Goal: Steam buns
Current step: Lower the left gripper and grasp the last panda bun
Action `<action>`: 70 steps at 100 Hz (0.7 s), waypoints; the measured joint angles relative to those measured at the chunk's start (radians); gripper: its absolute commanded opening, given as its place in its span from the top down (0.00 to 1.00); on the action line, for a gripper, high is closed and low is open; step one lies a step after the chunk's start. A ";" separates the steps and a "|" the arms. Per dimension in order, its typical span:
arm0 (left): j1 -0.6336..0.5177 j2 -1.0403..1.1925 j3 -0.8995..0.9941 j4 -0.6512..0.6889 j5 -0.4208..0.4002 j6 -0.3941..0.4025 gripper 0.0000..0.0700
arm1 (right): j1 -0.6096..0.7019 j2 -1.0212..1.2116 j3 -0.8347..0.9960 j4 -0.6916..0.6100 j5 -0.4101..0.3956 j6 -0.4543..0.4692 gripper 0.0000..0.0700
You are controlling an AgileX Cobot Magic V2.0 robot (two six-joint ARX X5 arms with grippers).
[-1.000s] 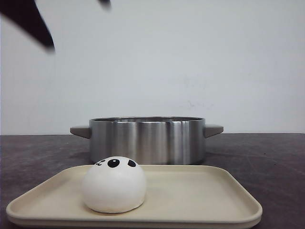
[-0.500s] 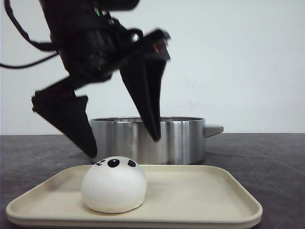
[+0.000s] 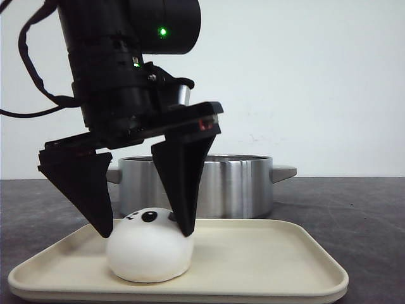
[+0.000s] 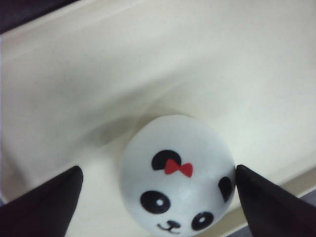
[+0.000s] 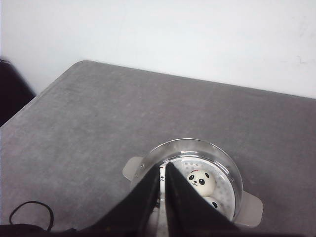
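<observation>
One white panda bun [image 3: 150,250] sits on the cream tray [image 3: 272,253]. My left gripper [image 3: 145,233] is open and straddles it, fingertips down at the bun's top sides. In the left wrist view the bun [image 4: 177,173] shows a red bow; one finger [image 4: 256,197] touches its side and the other stands apart. My left gripper [image 4: 157,170] holds nothing. My right gripper [image 5: 163,167] is shut and empty, high above the steel pot [image 5: 197,146]. Three buns lie in the pot: one [image 5: 201,181] in full view, one [image 5: 213,202] and one [image 5: 162,174] partly hidden by the fingers.
The steel pot [image 3: 215,183] with two grey handles stands right behind the tray on the dark table. A black cable loop [image 5: 29,210] hangs from my left arm. A white wall stands behind the table's far edge.
My left arm has come down into the front view, and its open fingers have dropped around the bun on the tray. The bun has shifted slightly left.
</observation>
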 measured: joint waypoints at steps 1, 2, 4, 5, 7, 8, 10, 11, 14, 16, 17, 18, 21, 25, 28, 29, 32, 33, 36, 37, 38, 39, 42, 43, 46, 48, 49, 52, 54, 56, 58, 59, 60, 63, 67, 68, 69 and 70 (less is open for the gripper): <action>0.000 0.001 0.000 0.000 0.000 0.002 0.15 | 0.000 0.000 0.000 0.000 0.000 0.000 0.98; 0.000 0.003 0.000 0.000 -0.001 0.005 0.15 | 0.000 0.000 0.000 0.000 0.000 0.000 0.98; 0.000 0.006 0.000 0.000 -0.001 0.009 0.15 | 0.000 0.000 0.000 0.000 0.000 0.003 0.98; 0.000 0.007 0.000 0.000 -0.002 0.012 0.15 | 0.000 0.000 0.000 0.000 0.000 0.003 0.98; 0.000 0.010 0.000 0.001 -0.002 0.018 0.15 | 0.000 0.000 0.000 0.000 0.000 0.003 0.98; 0.000 0.012 0.000 0.001 -0.002 0.020 0.15 | 0.000 0.000 0.000 0.000 0.000 0.004 0.98; 0.000 0.015 0.000 0.001 -0.002 0.024 0.15 | 0.000 0.000 0.000 0.000 0.000 0.004 0.98; 0.000 0.017 0.000 0.001 -0.002 0.026 0.15 | 0.000 0.000 0.000 0.000 0.000 0.004 0.98; 0.000 0.023 0.000 0.001 -0.002 0.035 0.15 | 0.000 0.000 0.000 0.000 0.000 0.004 0.98; 0.000 0.028 0.000 0.001 -0.002 0.041 0.15 | 0.000 0.000 0.000 0.000 0.000 0.004 0.98; 0.000 0.030 0.000 0.001 -0.002 0.044 0.15 | 0.000 0.000 0.000 0.000 0.000 0.004 0.98; 0.000 0.032 0.000 0.001 -0.002 0.047 0.15 | 0.000 0.000 0.000 0.000 0.000 0.005 0.98; 0.000 0.039 0.000 0.000 -0.002 0.056 0.15 | 0.000 0.000 0.000 0.000 0.000 0.005 0.98; 0.000 0.047 0.000 -0.002 -0.002 0.071 0.16 | 0.000 0.000 0.000 -0.001 0.000 0.005 0.98; 0.000 0.051 0.000 -0.004 -0.002 0.080 0.16 | 0.000 0.000 0.000 -0.001 0.000 0.005 0.98; 0.000 0.053 0.000 -0.005 -0.002 0.084 0.17 | 0.000 0.000 0.000 -0.001 0.000 0.006 0.98; 0.000 0.054 0.000 -0.006 -0.002 0.095 0.19 | 0.000 0.000 0.000 -0.001 0.000 0.006 0.98; 0.000 0.054 0.000 -0.006 -0.002 0.098 0.21 | 0.000 0.000 0.000 -0.001 0.000 0.006 0.98; 0.000 0.054 0.000 -0.006 -0.003 0.105 0.27 | 0.000 0.000 0.000 -0.001 0.000 0.006 0.98; 0.000 0.054 0.000 -0.006 -0.003 0.106 0.30 | 0.000 0.000 0.000 -0.001 0.000 0.006 0.98; 0.000 0.054 0.000 -0.006 -0.003 0.109 0.33 | 0.000 0.000 0.000 -0.001 0.000 0.006 0.98; 0.000 0.054 0.000 -0.005 -0.004 0.111 0.36 | 0.000 0.000 0.000 -0.001 0.000 0.006 0.98; 0.000 0.054 0.000 -0.005 -0.005 0.117 0.46 | 0.000 0.000 0.000 -0.001 0.000 0.006 0.98; 0.000 0.054 0.000 -0.006 -0.005 0.119 0.49 | 0.000 0.000 0.000 -0.001 0.000 0.006 0.98; 0.000 0.054 0.000 -0.006 -0.006 0.121 0.58 | 0.000 0.000 0.000 -0.001 0.000 0.006 0.98; 0.000 0.054 0.000 -0.006 -0.006 0.122 0.63 | 0.000 0.000 0.000 -0.001 0.000 0.006 0.98; 0.000 0.054 0.000 -0.006 -0.006 0.123 0.66 | 0.000 0.000 0.000 -0.001 0.000 0.006 0.98; 0.000 0.054 0.000 -0.006 -0.007 0.124 0.73 | 0.000 0.000 0.000 -0.001 0.000 0.006 0.98; 0.000 0.054 0.000 -0.006 -0.007 0.124 0.77 | 0.000 0.000 0.000 -0.001 0.000 0.006 0.98; 0.000 0.054 0.000 -0.006 -0.007 0.124 0.82 | 0.000 0.000 0.000 -0.001 0.000 0.006 0.98; 0.000 0.054 0.000 -0.006 -0.007 0.124 0.88 | 0.000 0.000 0.000 -0.001 0.000 0.006 0.98; 0.000 0.054 0.000 -0.006 -0.007 0.126 0.90 | 0.000 0.000 0.000 -0.001 0.000 0.006 0.98; 0.000 0.054 0.000 -0.006 -0.006 0.127 0.94 | 0.000 0.000 0.000 -0.001 0.000 0.006 0.98; 0.000 0.054 0.000 -0.006 -0.006 0.131 1.00 | 0.000 0.000 0.000 -0.001 0.000 0.006 0.98; 0.000 0.054 0.000 -0.006 -0.006 0.139 1.00 | 0.000 0.000 0.000 -0.001 0.000 0.006 0.98; 0.000 0.054 0.000 -0.006 -0.006 0.140 1.00 | 0.000 0.000 0.000 -0.001 0.000 0.006 0.98; -0.001 0.054 0.000 -0.006 -0.006 0.142 1.00 | 0.000 0.000 0.000 -0.001 0.000 0.006 0.98; -0.002 0.054 0.000 -0.006 -0.005 0.145 1.00 | 0.000 0.000 0.000 -0.001 0.000 0.006 0.98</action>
